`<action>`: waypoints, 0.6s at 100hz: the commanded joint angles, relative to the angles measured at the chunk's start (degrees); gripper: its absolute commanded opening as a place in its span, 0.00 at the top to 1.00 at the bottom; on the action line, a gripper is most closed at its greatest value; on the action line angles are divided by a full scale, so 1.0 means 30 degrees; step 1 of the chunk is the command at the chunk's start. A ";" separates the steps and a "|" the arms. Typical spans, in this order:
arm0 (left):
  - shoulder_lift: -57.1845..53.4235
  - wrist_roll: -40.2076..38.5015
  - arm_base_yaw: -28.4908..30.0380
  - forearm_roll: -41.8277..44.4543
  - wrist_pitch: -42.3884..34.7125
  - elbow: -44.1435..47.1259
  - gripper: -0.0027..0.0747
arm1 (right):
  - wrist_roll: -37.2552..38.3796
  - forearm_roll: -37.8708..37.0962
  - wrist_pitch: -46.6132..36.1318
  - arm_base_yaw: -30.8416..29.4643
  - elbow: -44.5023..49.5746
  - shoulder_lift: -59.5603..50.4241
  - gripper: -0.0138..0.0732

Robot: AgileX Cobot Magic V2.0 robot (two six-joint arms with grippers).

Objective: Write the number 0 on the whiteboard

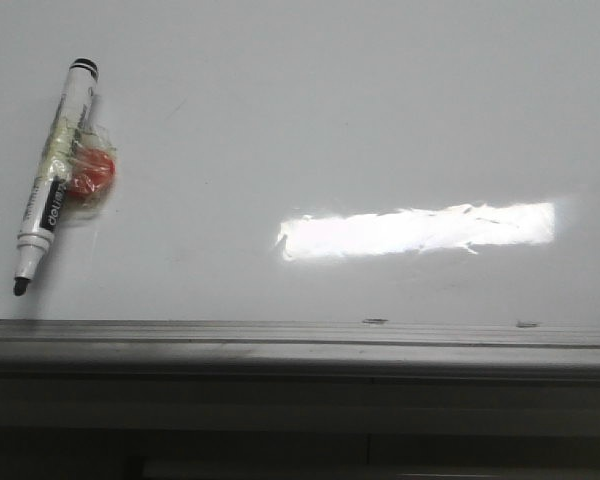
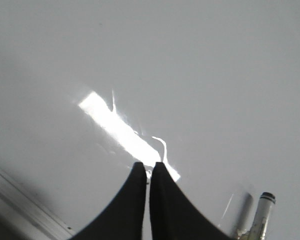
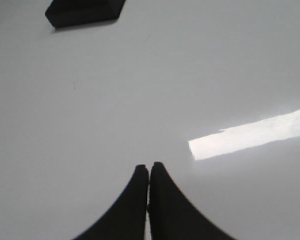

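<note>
The whiteboard [image 1: 310, 120] is glossy white and fills most of the front view, with a grey metal rail [image 1: 300, 340] along its near edge. No drawn number 0 shows on it. A black-tipped marker [image 1: 55, 175] wrapped in clear tape lies at the board's left with a red round piece [image 1: 90, 172] taped to it; its end shows in the left wrist view [image 2: 262, 212]. My left gripper [image 2: 149, 166] is shut and empty above the board, the marker to one side. My right gripper [image 3: 149, 167] is shut and empty over bare board. Neither gripper shows in the front view.
A bright rectangular glare patch [image 1: 420, 230] lies on the board right of centre; it also shows in both wrist views. A dark flat block [image 3: 82, 12] sits on the board at the top of the right wrist view. Small dark specks [image 1: 375, 322] lie by the rail.
</note>
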 commanded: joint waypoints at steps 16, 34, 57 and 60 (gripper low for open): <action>-0.0524 0.1376 -0.0196 -0.1640 -0.0742 -0.0458 0.99 | -0.0116 0.1269 -0.2579 -0.0177 -0.0482 -0.0390 0.90; 0.1185 0.6615 -0.0332 0.1274 0.2912 -0.4553 0.99 | -0.0378 0.0822 0.2960 -0.0177 -0.4022 -0.0035 0.90; 0.6450 0.8672 -0.1135 0.6221 0.7748 -1.0329 0.97 | -0.3005 0.0005 0.8058 -0.0177 -0.8082 0.1998 0.84; 0.7013 0.8718 -0.1425 0.6274 0.7866 -1.0771 0.95 | -0.3099 0.0005 0.8149 -0.0177 -0.8434 0.2211 0.80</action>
